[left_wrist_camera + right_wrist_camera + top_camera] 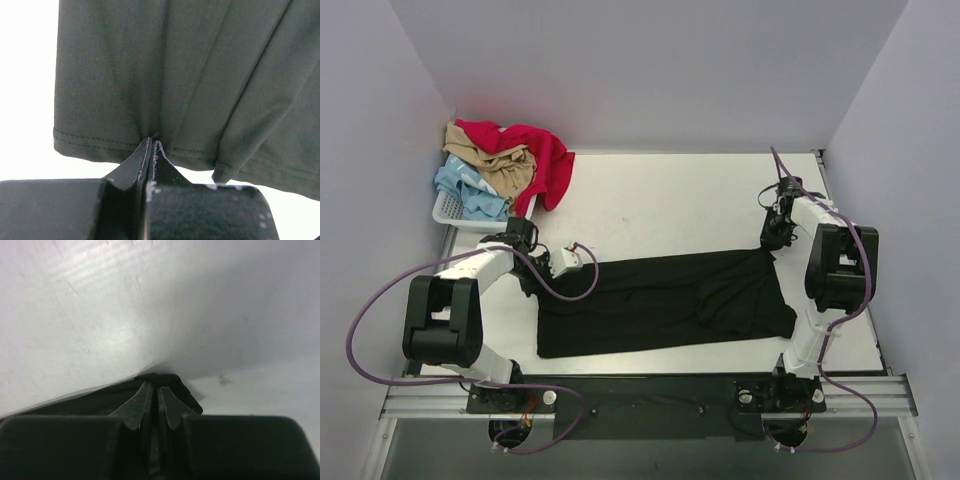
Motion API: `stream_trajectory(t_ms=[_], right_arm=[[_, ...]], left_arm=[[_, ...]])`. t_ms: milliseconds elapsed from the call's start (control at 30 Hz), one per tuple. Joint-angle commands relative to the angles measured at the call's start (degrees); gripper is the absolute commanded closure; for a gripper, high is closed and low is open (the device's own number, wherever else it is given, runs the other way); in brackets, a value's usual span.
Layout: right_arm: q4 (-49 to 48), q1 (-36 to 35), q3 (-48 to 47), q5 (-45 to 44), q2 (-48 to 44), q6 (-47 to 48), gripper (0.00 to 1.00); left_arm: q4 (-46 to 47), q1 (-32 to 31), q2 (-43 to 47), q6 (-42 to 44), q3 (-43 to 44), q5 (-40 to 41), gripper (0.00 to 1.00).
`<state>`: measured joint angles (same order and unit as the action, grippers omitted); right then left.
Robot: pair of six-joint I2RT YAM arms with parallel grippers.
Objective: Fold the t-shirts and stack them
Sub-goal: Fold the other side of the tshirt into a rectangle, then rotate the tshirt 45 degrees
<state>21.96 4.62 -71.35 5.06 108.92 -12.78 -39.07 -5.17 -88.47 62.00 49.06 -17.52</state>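
Note:
A black t-shirt (660,300) lies spread as a long band across the middle of the table, its print hidden. My left gripper (588,263) is at its far left corner, shut on the stitched hem (100,140), which bunches between the fingertips (145,150). At the shirt's far right corner my right gripper (772,242) is shut on a small fold of black cloth (185,390) low over the table. Red (535,150), tan (500,160) and pale blue (465,190) t-shirts are heaped in the back left corner.
A white lattice basket (450,212) holds the heap of shirts by the left wall. Grey walls close in the table on three sides. A metal rail (640,390) with the arm bases runs along the near edge.

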Motion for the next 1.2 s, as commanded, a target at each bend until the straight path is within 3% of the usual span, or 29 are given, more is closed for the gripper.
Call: stream_trajectory(t_ms=[0,200,233,267,333,400,500,667,733,800,867,933,1067,1167], right_arm=[[-1.04,1.00,-7.21,1.35,3.30,-0.41,1.00],[0.80,0.83,-13.54,4.78,8.31,-0.41,1.00],[1.07,0.83,-13.90,4.78,8.58,-0.15,1.00],[1.51,0.83,-14.60,4.09,8.50,-0.06,0.89],[3.08,0.91,-15.74,1.21,7.80,-0.23,0.76],[5.98,1.09,-17.49,-1.44,6.48,-1.02,0.67],[7.14,1.00,-16.54,-4.88,0.00,-2.69,0.60],[7.14,0.83,-6.01,-9.37,-14.16,-6.46,0.59],[6.44,0.65,0.75,-8.14,-20.57,-8.83,0.69],[4.07,0.39,8.75,-5.59,-25.94,-11.72,0.85],[1.43,0.30,17.53,0.11,-31.47,-14.72,0.99],[0.37,0.12,24.04,2.06,-33.50,-16.83,1.00],[-1.03,0.56,32.85,1.36,-36.59,-19.21,1.00],[-1.48,1.79,34.35,1.53,-32.91,-19.22,1.00]], left_arm=[[-2.15,0.07,1.28,1.73,-2.03,0.91,1.00],[-8.65,0.16,1.72,0.67,-0.81,-4.18,1.00],[-10.22,0.07,2.59,0.67,-0.37,-4.36,0.96],[-10.85,0.07,3.21,0.67,-0.02,-4.71,0.84],[-13.30,0.07,4.35,0.76,1.39,-5.33,0.70],[-18.21,0.07,4.53,0.23,6.55,-5.33,0.65],[-23.14,0.16,2.87,-1.17,12.63,-4.37,0.56],[-24.57,0.16,0.58,-3.37,20.71,-5.15,0.55],[-21.07,0.16,-0.56,-5.56,21.69,-5.68,0.55],[-14.59,0.07,-2.49,-9.16,21.69,-4.82,0.62],[-9.39,-0.19,-5.21,-13.29,21.96,-3.06,0.93],[-6.91,-0.63,-8.28,-15.67,22.74,-1.21,1.00],[-4.79,-1.95,-10.76,-16.47,21.61,-0.59,1.00],[-2.69,-2.21,-9.19,-16.21,18.72,-2.08,1.00]])
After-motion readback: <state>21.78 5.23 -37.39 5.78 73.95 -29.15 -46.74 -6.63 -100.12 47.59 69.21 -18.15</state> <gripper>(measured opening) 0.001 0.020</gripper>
